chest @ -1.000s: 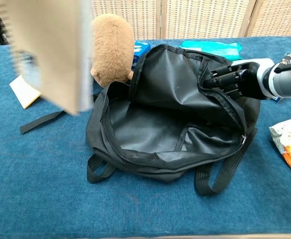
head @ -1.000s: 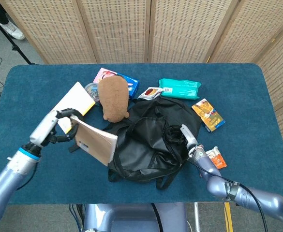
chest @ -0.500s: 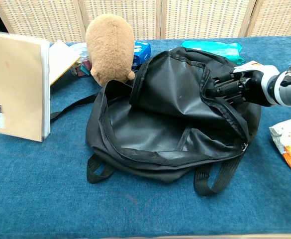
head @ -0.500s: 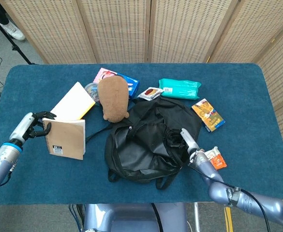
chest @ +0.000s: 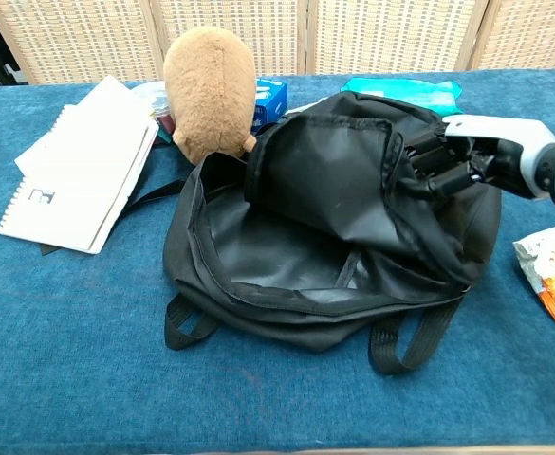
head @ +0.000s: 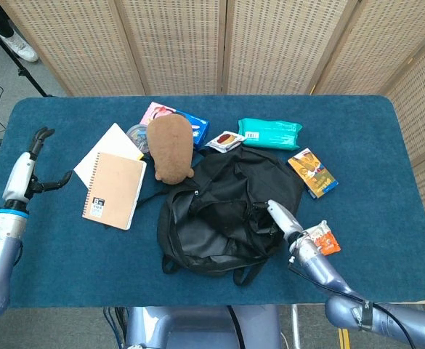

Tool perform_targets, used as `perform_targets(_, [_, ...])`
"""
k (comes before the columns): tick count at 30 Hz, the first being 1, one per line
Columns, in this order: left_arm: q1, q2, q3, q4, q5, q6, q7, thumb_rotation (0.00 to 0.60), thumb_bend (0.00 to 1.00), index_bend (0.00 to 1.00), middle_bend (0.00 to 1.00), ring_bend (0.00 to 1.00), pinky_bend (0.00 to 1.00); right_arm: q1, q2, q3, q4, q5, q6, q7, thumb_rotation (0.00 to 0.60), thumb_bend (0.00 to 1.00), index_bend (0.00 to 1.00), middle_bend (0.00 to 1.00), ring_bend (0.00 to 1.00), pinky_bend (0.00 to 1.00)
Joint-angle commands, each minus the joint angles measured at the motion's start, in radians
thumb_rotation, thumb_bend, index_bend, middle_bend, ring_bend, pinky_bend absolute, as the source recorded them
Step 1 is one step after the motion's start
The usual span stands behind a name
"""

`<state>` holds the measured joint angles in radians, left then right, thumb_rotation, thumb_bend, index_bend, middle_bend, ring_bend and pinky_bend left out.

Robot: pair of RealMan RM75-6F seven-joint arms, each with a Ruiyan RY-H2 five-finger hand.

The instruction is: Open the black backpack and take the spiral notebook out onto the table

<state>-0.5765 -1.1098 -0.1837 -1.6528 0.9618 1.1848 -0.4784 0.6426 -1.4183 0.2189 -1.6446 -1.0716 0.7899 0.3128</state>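
Note:
The black backpack point(head: 219, 218) point(chest: 324, 227) lies unzipped in the middle of the table, its flap folded back. The tan spiral notebook point(head: 114, 190) point(chest: 78, 185) lies flat on the blue table point(head: 386, 138) to the left of the backpack, partly over a white pad point(head: 104, 145). My left hand point(head: 32, 160) hovers well left of the notebook, fingers spread and empty; the chest view does not show it. My right hand point(head: 279, 218) point(chest: 462, 161) grips the flap's edge on the backpack's right side.
A brown plush toy point(head: 171, 147) point(chest: 209, 90) lies at the backpack's upper left. Behind are a pink-and-blue box point(head: 174, 118) and a teal wipes pack point(head: 270, 133). Snack packets point(head: 312, 172) point(chest: 552, 270) lie to the right. A wicker screen point(head: 219, 43) stands beyond the table.
My left hand has let go of the notebook, which now lies flat on the table. That hand has drawn away to the left and opened. The backpack's flap has sunk a little.

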Motion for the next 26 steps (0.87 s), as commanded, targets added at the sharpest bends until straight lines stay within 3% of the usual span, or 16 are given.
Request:
perform_targets(1, [0.039, -0.03, -0.023, 0.003, 0.062, 0.083, 0.066, 0.6, 0.22, 0.09, 0.0, 0.0, 0.06, -0.059, 0.049, -0.194, 0.147, -0.6, 0.176, 0.045, 0.6, 0.09, 0.12, 0.12, 0.07, 0.16])
perform_targets(3, [0.062, -0.032, -0.009, -0.004, 0.115, 0.135, 0.116, 0.6, 0.22, 0.09, 0.0, 0.0, 0.06, -0.065, 0.077, -0.241, 0.236, -0.759, 0.288, -0.081, 0.6, 0.0, 0.01, 0.02, 0.01, 0.1])
perform_targets(5, [0.085, -0.031, 0.007, -0.016, 0.153, 0.173, 0.162, 0.6, 0.22, 0.09, 0.0, 0.0, 0.06, -0.077, 0.1, -0.263, 0.297, -0.851, 0.377, -0.184, 0.6, 0.0, 0.0, 0.0, 0.0, 0.07])
perform_targets(11, [0.18, 0.006, 0.061, -0.106, 0.218, 0.249, 0.221, 0.6, 0.3, 0.08, 0.0, 0.0, 0.06, -0.143, 0.189, -0.288, 0.427, -0.969, 0.592, -0.403, 0.6, 0.0, 0.0, 0.0, 0.0, 0.06])
perform_targets(18, [0.299, 0.033, 0.117, -0.159, 0.286, 0.349, 0.238, 0.6, 0.31, 0.06, 0.0, 0.0, 0.06, -0.283, 0.208, -0.242, 0.443, -0.814, 0.732, -0.47, 0.6, 0.0, 0.0, 0.0, 0.0, 0.01])
perform_targets(20, [0.353, 0.036, 0.161, -0.191, 0.324, 0.371, 0.197, 0.6, 0.29, 0.06, 0.0, 0.0, 0.04, -0.355, 0.209, -0.216, 0.359, -0.71, 0.768, -0.5, 0.6, 0.0, 0.0, 0.0, 0.0, 0.0])
perform_targets(23, [0.392, 0.047, 0.189, -0.209, 0.366, 0.38, 0.147, 0.6, 0.24, 0.06, 0.0, 0.0, 0.0, -0.4, 0.221, -0.209, 0.253, -0.643, 0.777, -0.517, 0.6, 0.0, 0.0, 0.0, 0.0, 0.0])
perform_targets(26, [0.437, 0.037, 0.216, -0.196, 0.396, 0.418, 0.22, 0.6, 0.17, 0.06, 0.0, 0.0, 0.0, -0.445, 0.229, -0.211, 0.134, -0.588, 0.791, -0.497, 0.6, 0.0, 0.0, 0.0, 0.0, 0.0])
